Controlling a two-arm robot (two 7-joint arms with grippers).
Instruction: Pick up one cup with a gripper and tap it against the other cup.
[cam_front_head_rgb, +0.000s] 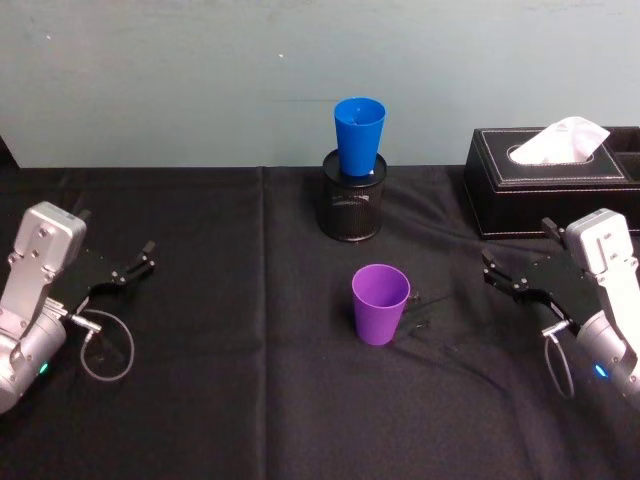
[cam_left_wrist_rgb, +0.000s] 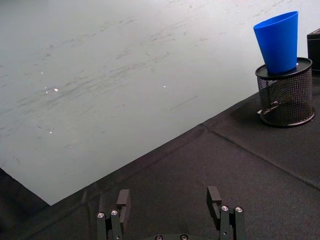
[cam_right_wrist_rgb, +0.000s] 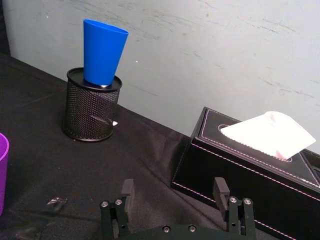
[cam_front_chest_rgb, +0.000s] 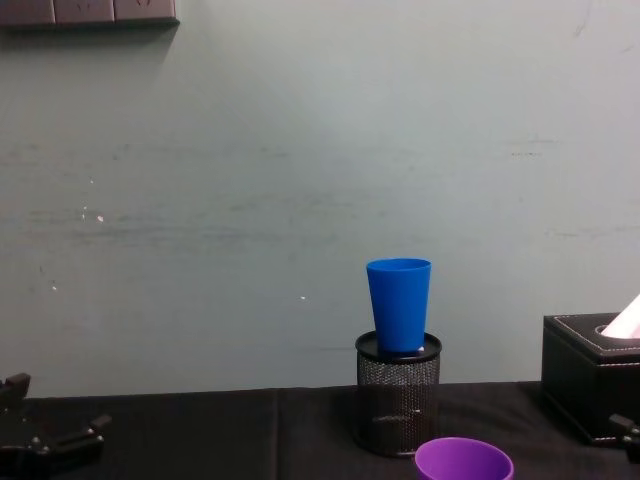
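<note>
The purple cup (cam_front_head_rgb: 380, 303) stands upright on the black cloth in the middle of the table, its rim also low in the chest view (cam_front_chest_rgb: 463, 460) and at an edge of the right wrist view (cam_right_wrist_rgb: 2, 170). The blue cup (cam_front_head_rgb: 359, 135) stands upright on a black mesh pen holder (cam_front_head_rgb: 352, 200) behind it, near the wall (cam_front_chest_rgb: 399, 305) (cam_left_wrist_rgb: 278, 41) (cam_right_wrist_rgb: 102, 52). My left gripper (cam_front_head_rgb: 135, 265) hovers far left, open and empty (cam_left_wrist_rgb: 168, 200). At the right, level with the purple cup, my right gripper (cam_front_head_rgb: 495, 272) is also open and empty (cam_right_wrist_rgb: 173, 192).
A black tissue box (cam_front_head_rgb: 550, 180) with a white tissue sticking out sits at the back right, just behind the right gripper (cam_right_wrist_rgb: 250, 165). A grey-green wall (cam_front_chest_rgb: 300, 180) closes off the table's far edge. Bare black cloth (cam_front_head_rgb: 240, 330) lies between the left gripper and the purple cup.
</note>
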